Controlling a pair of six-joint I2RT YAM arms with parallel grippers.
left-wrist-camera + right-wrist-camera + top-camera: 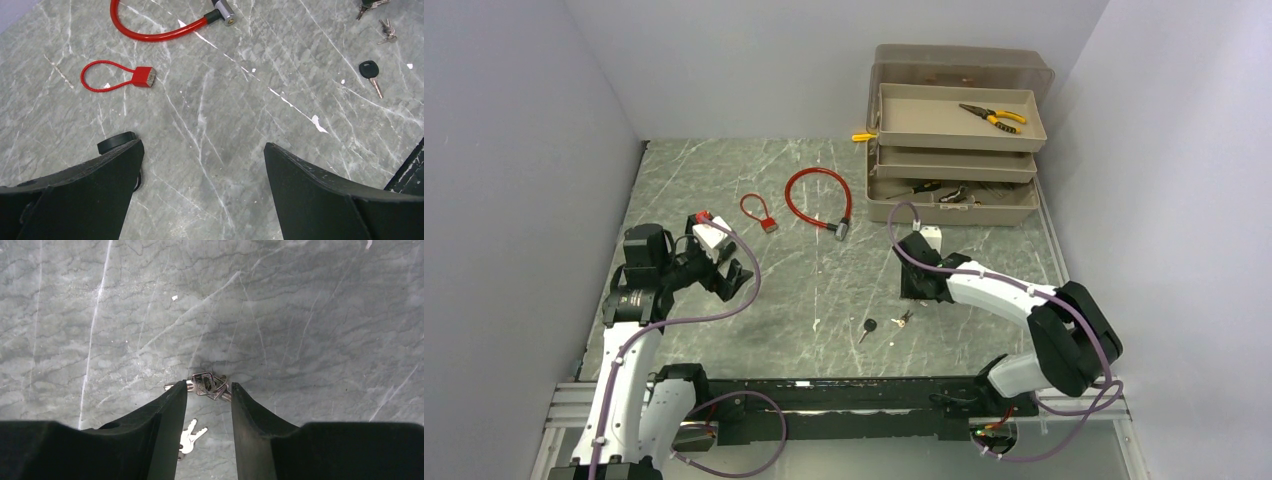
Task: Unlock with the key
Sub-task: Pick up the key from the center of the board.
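My right gripper (209,385) is low over the table, its jaws closed in on both sides of a small bunch of keys (206,382); one key pokes out past the left finger. A pair of loose silver keys (190,437) lies under it, and a black-headed key (867,327) lies nearby. A small red cable padlock (759,212) and a larger red cable lock (817,198) lie further back. My left gripper (729,278) stands wide open and holds nothing, with the padlock (145,76) ahead of it.
An open tan toolbox (954,140) with stepped trays stands at the back right, with yellow-handled pliers (994,117) in its top tray. Grey walls close in the left, right and back. A black rail (844,395) runs along the near edge.
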